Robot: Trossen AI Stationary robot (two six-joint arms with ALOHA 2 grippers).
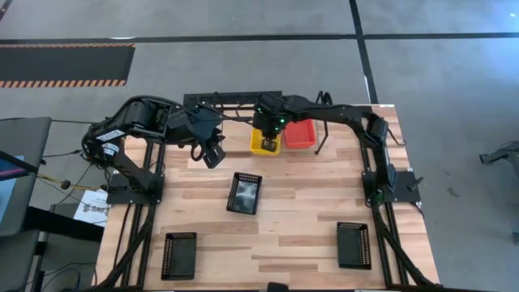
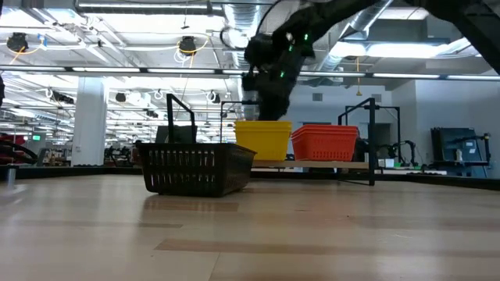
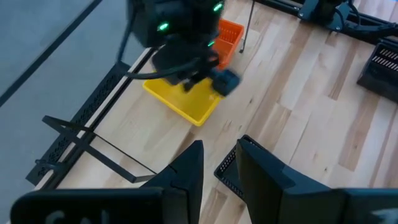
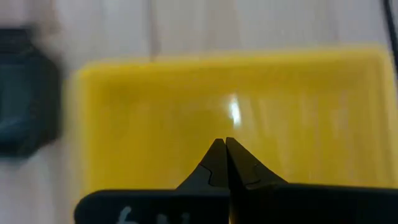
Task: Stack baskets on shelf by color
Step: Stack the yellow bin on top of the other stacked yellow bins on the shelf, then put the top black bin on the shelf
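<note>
Right gripper fingers closed together, empty, above yellow slotted plastic basket at counter's far edge, left gripper fingers slightly parted, empty, beside open counter.

Two basket stacks sit side by side on the shelf, one basket mid-tabletop, two at the near corners

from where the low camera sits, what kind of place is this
Probably a large industrial lab or warehouse-style robotics workspace. The low view shows an open ceiling with exposed ducts and strip lights and equipment racks beyond the wooden table; the high view shows a concrete floor with hazard striping.
</note>
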